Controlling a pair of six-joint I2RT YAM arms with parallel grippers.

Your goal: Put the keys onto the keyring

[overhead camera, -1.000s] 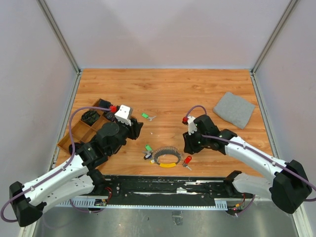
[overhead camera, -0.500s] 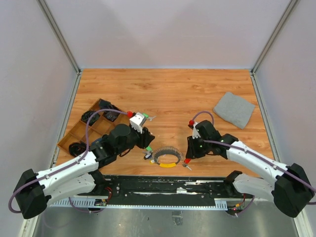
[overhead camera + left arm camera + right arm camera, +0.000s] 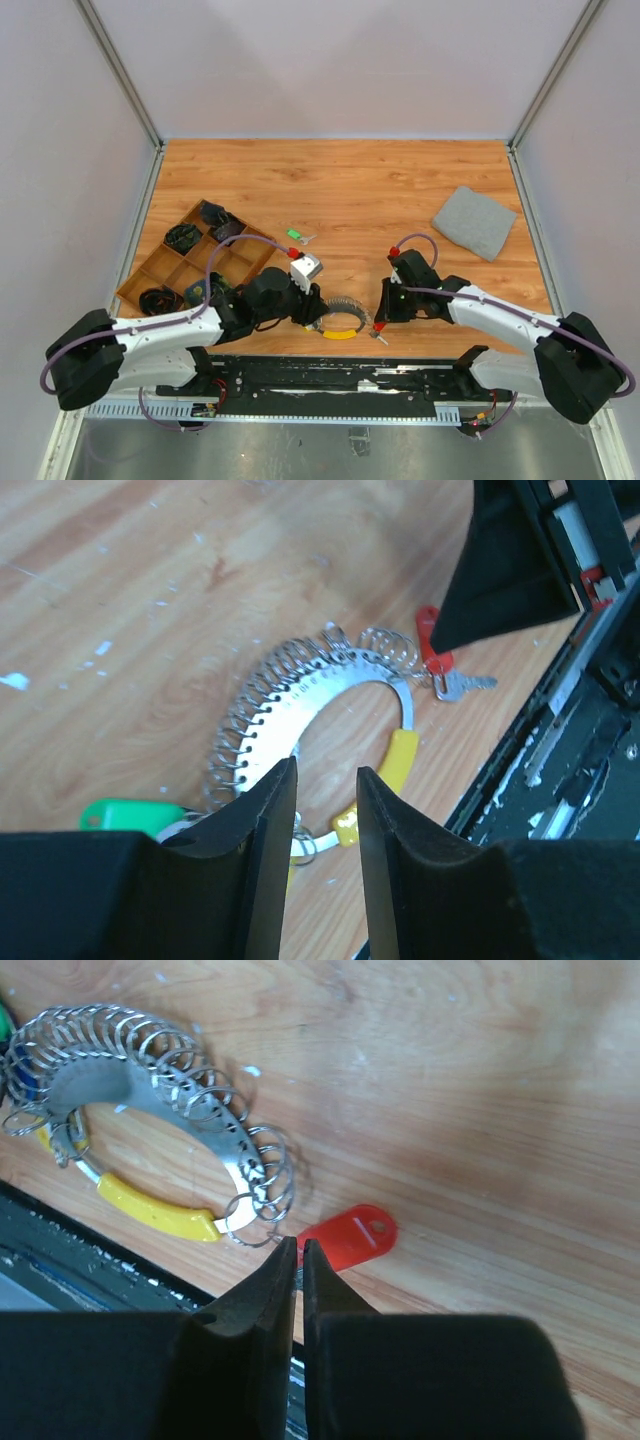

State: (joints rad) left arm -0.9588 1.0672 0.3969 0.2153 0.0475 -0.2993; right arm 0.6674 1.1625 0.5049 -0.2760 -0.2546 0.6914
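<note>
The red key point(image 3: 345, 1237) has its blade in plain view by the right gripper's fingertips.

A wooden table point(image 3: 400, 180) sits boxed in by plain pale walls point(image 3: 340, 60) under even light.

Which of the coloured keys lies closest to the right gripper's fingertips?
The red-headed key, right beside the right gripper; the green-headed ones lie farther off, one by the left gripper, one loose mid-table.

Three small metal keys with plastic heads show: one green-headed key point(image 3: 295, 236) mid-frame from above, a second green-headed key point(image 3: 125, 815) lower left in the left wrist view, and one red-headed key point(image 3: 350, 1238). There is one silver crescent keyring with a yellow grip point(image 3: 300, 695), one grey cloth square point(image 3: 474, 221) and one brown compartmented tray point(image 3: 163, 268).
</note>
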